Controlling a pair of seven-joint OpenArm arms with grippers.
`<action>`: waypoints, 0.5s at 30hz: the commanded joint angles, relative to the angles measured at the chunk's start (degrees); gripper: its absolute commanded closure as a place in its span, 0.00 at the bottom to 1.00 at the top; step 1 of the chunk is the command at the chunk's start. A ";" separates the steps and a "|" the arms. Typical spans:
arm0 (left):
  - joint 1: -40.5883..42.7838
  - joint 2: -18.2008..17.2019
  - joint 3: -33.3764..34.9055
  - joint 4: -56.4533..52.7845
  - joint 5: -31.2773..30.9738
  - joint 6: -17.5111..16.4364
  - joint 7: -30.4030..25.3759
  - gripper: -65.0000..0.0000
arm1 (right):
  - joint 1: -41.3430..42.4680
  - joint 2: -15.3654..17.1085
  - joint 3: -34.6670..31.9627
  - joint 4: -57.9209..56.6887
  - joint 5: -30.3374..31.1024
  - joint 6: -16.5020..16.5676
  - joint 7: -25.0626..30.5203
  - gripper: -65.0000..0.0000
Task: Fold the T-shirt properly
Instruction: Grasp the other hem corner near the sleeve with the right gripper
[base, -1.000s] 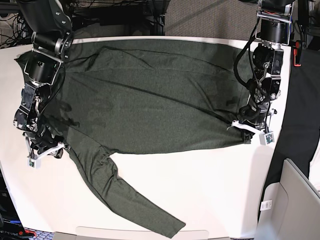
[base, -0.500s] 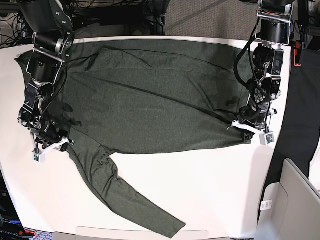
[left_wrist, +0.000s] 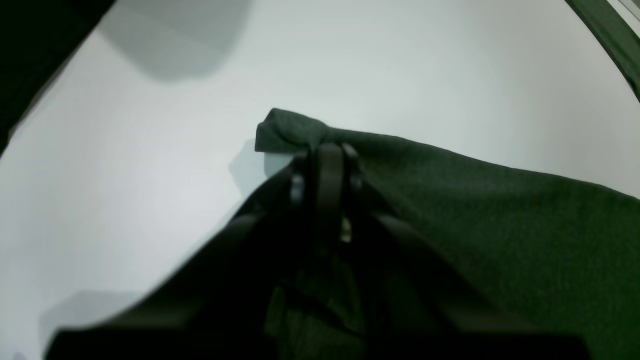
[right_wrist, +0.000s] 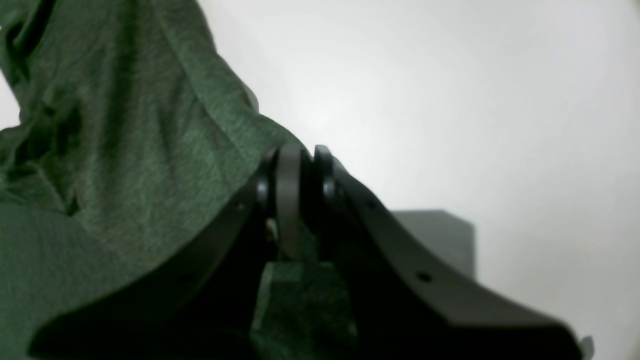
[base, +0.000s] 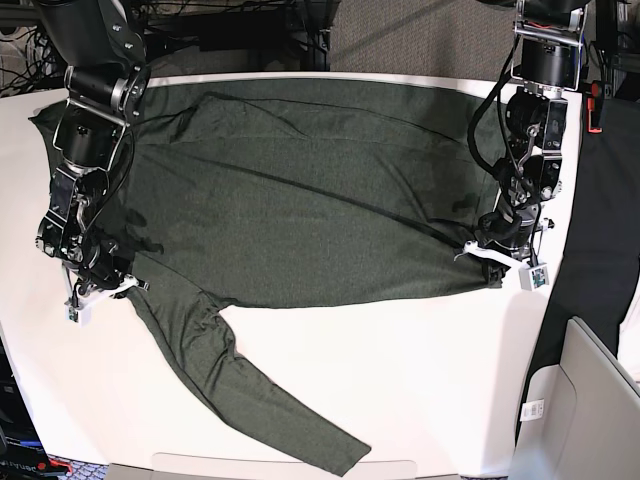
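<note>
The T-shirt (base: 300, 190) is lying spread across the white table (base: 420, 370), one long sleeve trailing toward the near edge. The thin knit looks light, limp and prone to wrinkling, best taken at corners and hems. The left gripper (base: 503, 256) is pinching a bunched hem corner, jaws closed; the right gripper (base: 95, 290) is clamping cloth near the sleeve's root.

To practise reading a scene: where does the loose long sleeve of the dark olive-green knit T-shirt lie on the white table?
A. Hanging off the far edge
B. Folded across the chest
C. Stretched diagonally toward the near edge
C: the T-shirt's sleeve runs diagonally toward the table's near edge.
</note>
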 joint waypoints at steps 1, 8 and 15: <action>-1.21 -0.82 -0.48 1.22 0.27 -0.30 -1.10 1.00 | 1.58 0.72 0.15 1.17 0.52 0.13 0.49 0.99; -1.21 -0.82 -0.48 1.22 0.27 -0.30 -1.10 1.00 | -0.70 0.90 -0.11 7.59 8.08 0.22 -2.06 0.99; -1.21 -0.82 -0.48 1.66 0.27 -0.30 -1.10 1.00 | -2.90 0.81 0.15 16.56 11.68 0.22 -8.39 0.99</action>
